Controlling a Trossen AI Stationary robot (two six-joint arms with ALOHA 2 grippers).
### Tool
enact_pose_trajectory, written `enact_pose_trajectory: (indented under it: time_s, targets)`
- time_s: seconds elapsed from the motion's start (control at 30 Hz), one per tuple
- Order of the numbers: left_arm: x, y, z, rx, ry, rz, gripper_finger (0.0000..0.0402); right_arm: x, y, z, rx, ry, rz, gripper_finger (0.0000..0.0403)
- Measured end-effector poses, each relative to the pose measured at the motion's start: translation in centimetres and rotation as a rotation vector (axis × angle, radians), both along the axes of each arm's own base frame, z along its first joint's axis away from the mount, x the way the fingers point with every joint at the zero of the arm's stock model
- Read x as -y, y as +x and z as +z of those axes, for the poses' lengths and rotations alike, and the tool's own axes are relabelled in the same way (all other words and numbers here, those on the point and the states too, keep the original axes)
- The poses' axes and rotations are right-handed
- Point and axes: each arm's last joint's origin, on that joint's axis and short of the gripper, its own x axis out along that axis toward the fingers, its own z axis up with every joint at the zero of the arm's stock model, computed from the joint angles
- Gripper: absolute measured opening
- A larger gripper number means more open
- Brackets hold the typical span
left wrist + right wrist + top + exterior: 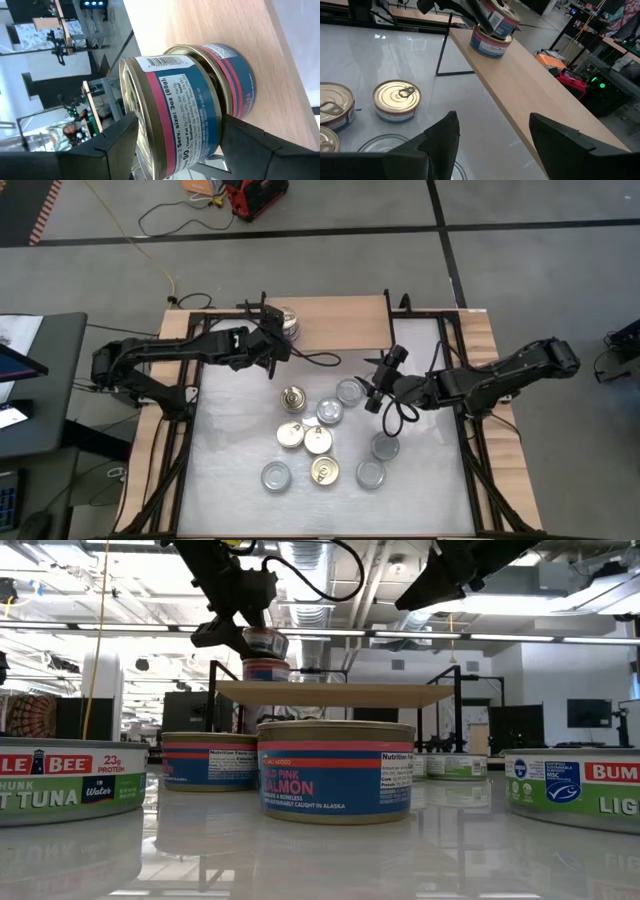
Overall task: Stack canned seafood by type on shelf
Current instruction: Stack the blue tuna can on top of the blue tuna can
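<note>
Reaching over the left end of the shelf (pixel 335 322), the left pincer (pixel 277 340) has its two dark fingers (pixel 112 145) on either side of a pink salmon can (pixel 175 112), which sits tilted on top of a second salmon can (pixel 231 80) that stands on the light-wood board; whether the fingers press the upper can or only stand beside it I cannot tell. In the low view this pair shows as a small stack (pixel 265 658) on the shelf, with the dark arm above it. Below the shelf, on the white bench (pixel 230 430), the other cans lie in a loose group: a gold-lidded can (pixel 293 399) nearest the shelf, two more gold-lidded cans (pixel 305 437) touching each other, another gold one (pixel 324 471) just beside them, and silver-lidded cans (pixel 276 476) around them. At the low camera a salmon can (pixel 336 770) stands in front, and a tuna can (pixel 70 780) at the far left. On the right, the right pincer (pixel 377 393) hangs above the bench near a silver-lidded can (pixel 349 391), its fingers (pixel 440 137) apart and holding nothing.
</note>
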Motion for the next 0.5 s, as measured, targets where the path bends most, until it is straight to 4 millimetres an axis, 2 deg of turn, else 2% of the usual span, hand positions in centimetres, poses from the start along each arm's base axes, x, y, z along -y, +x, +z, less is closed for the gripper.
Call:
enact_pose_trajectory:
  time_s: [0.13, 0.3, 0.5]
  targets:
    - [0.0, 0.1, 0.6, 0.005, 0.001, -0.003, 0.0253, 0.0, 0.0, 0.0, -0.002, -0.003, 0.001, 0.0274]
    - [-0.2, 0.1, 2.6, 0.09, -0.009, 0.024, 0.0253, 0.0, 0.0, 0.0, -0.001, -0.002, 0.001, 0.0274]
    - [0.3, -0.6, 2.2, 0.025, -0.113, 0.027, 0.0253, 0.0, 0.0, 0.0, 0.001, -0.002, 0.001, 0.0274]
